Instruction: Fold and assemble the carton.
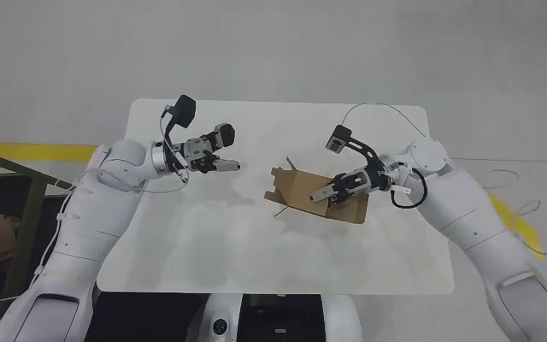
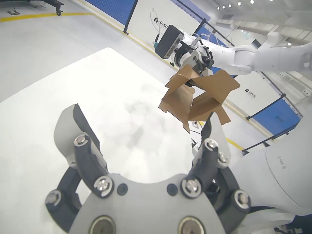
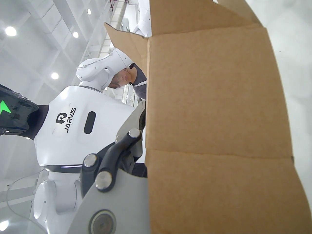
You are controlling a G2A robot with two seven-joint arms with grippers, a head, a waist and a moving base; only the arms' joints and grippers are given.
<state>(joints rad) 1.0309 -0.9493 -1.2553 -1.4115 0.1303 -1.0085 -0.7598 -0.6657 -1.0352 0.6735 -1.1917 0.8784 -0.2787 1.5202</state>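
A brown cardboard carton (image 1: 312, 193), part folded with loose flaps, is held above the middle right of the white table (image 1: 214, 248). My right gripper (image 1: 329, 191) is shut on one of its panels. In the right wrist view the carton's panel (image 3: 214, 113) lies flat against that gripper, with one finger (image 3: 129, 132) showing beside it. My left gripper (image 1: 229, 166) hangs open and empty over the table's left half, a short way from the carton. In the left wrist view both fingers (image 2: 82, 125) stand wide apart, and the carton (image 2: 195, 96) hangs farther off in the right gripper.
The white table carries nothing else. Its far edge (image 1: 273, 103) borders pale floor. A yellow floor line (image 1: 43, 152) runs at the left. Cables (image 1: 504, 179) trail off the right side.
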